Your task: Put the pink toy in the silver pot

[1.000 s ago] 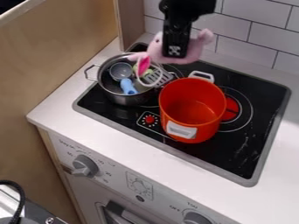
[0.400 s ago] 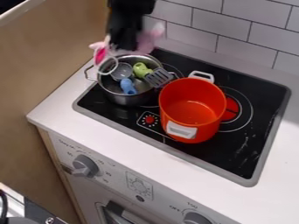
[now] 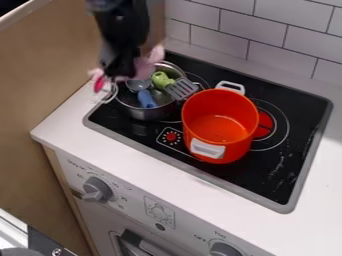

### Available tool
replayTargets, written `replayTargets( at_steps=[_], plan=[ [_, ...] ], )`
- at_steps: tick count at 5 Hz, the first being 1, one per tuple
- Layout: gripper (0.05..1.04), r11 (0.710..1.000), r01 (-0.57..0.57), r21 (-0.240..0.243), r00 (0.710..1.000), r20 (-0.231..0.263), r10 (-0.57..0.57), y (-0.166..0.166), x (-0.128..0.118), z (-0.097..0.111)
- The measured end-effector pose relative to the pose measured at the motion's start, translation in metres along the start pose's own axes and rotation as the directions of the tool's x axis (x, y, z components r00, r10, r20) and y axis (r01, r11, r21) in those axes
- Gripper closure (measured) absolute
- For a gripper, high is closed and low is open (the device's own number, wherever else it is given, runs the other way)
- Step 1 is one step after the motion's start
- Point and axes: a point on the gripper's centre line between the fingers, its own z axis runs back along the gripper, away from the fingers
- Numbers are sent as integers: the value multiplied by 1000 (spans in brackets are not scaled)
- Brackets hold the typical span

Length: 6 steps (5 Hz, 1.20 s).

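A pink plush toy [image 3: 149, 64] is grasped by the black two-finger gripper [image 3: 120, 74] of the robot arm, which is seen coming in from the top edge, towards the left. Pink fabric is shown on both sides of the fingertips, with a bright magenta patch and a thin pale loop hung at the left. The toy is held above the left and rear part of a round silver metal pot [image 3: 150, 114]; whether the pot is touched by it cannot be told. In the silver pot, a grey round-bowled utensil [image 3: 137, 85] with a blue handle is laid, and beside it a grey slotted spatula [image 3: 182, 89] with a green handle, its blade extended over the rim at the right. A deep orange-red pot [image 3: 220, 125] with two white handles is placed upright just to the right of the silver one. Both pots are set on a black cooktop [image 3: 267, 172] framed in grey, on which a red burner disc [image 3: 266, 124] is partly covered by the orange-red pot. The cooktop is set into a white counter [image 3: 87, 135], bordered by a wall of white tiles [image 3: 284, 35] behind and a tan wooden panel [image 3: 50, 80] at the left. On the white front below, two grey knobs [image 3: 97, 189] are mounted.
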Motion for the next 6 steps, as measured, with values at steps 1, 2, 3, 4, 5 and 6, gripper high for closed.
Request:
replayTargets(
  at_steps=[1,2,3,4,5,6],
  plan=[
    [486,1000,-25,9,1000,-5,25,-2,4,-3],
    [196,999,-30,-20,999,-15,30,1,9,5],
    [81,999,-28,-26,999,-28,27,10,11,15],
    [85,998,-21,-55,998,-52,18,19,14,29],
    [85,995,-10,-95,997,-78,3,24,15,45],
    [85,993,-12,-119,995,-97,0,27,17,58]
  ],
)
